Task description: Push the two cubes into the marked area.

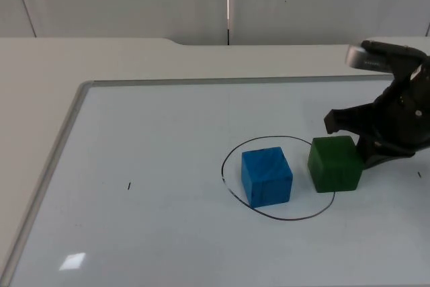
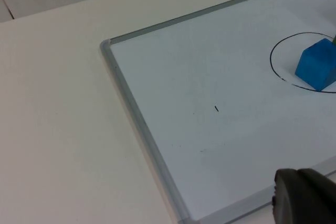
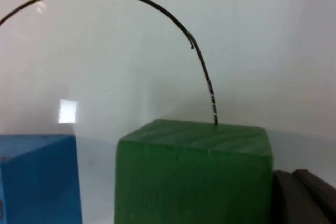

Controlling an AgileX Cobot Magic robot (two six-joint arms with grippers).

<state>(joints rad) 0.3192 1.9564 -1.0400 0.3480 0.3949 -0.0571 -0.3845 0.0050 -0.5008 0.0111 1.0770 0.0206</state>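
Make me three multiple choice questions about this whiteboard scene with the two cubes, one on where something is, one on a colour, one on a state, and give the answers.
1. Where does the blue cube sit?
A. inside the drawn ring
B. off the whiteboard
C. on top of the green cube

2. Which colour is the cube next to the right claw?
A. red
B. green
C. yellow

3. How does the green cube lie relative to the ring?
A. wholly inside
B. far away from it
C. across its line

Answers:
1 A, the line runs all round it.
2 B, the green cube lies right against the claw.
3 C, the line disappears under the cube.
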